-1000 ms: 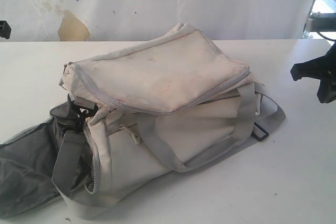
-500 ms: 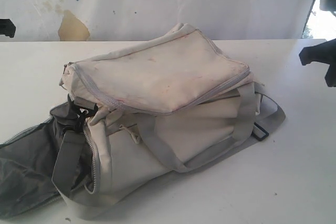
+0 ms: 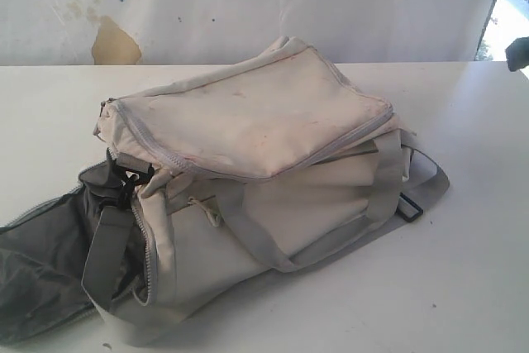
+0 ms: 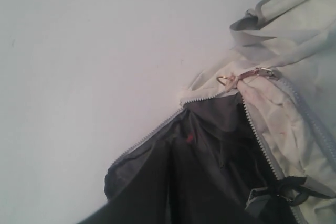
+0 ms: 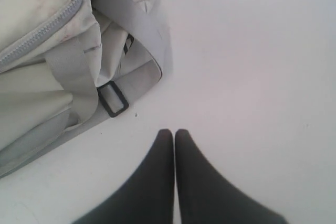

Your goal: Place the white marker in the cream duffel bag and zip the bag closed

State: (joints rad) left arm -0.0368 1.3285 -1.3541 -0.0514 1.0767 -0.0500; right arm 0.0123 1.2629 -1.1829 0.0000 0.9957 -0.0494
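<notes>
The cream duffel bag lies on the white table, its top zipper drawn along the flap. Its near-left end gapes, showing dark grey lining. The white marker shows in no view. In the left wrist view, open zipper teeth and a ring pull frame the lining. My left gripper is dark against that lining, with only a thin line between its fingers. My right gripper is shut on nothing above bare table, right of the bag's black strap buckle. Only a dark bit of the right gripper shows in the exterior view.
A stained white wall backs the table. Grey webbing straps loop over the bag's front and trail off its right end. A black clip sits at the open left end.
The right gripper has withdrawn up and to the right, nearly out of the exterior view. The left gripper has slipped off that view's left edge. The bag has not moved.
</notes>
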